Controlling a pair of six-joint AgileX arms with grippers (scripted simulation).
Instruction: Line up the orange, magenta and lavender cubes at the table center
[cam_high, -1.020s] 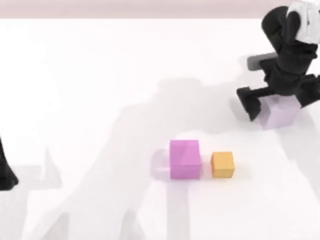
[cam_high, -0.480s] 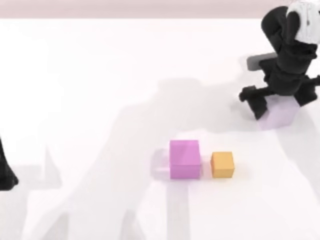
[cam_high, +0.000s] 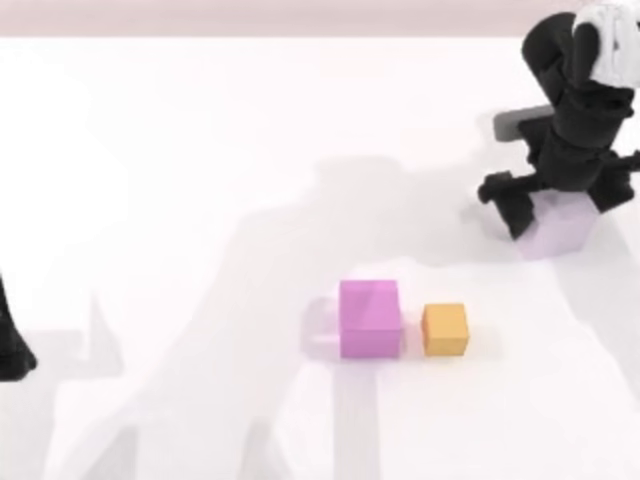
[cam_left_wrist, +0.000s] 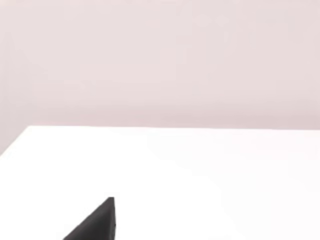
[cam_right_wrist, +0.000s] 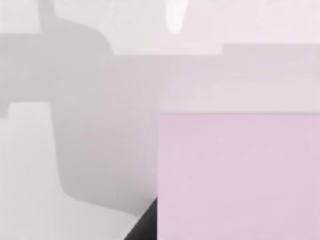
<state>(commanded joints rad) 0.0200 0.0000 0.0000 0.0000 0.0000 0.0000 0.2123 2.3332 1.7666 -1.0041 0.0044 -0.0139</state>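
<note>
Straddling lavender cube (cam_high: 560, 222) | right pincer (cam_high: 556, 196) closed on it | left arm parked

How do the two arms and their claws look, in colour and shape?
Both arms are matte black. The right arm is bulky and rounded, with a white patch near its top; its claw has blocky black fingers. Only a dark sliver of the left arm shows.

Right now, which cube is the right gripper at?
The lavender cube, palest and largest, at the table's right under the right gripper; magenta and orange sit near center.
</note>
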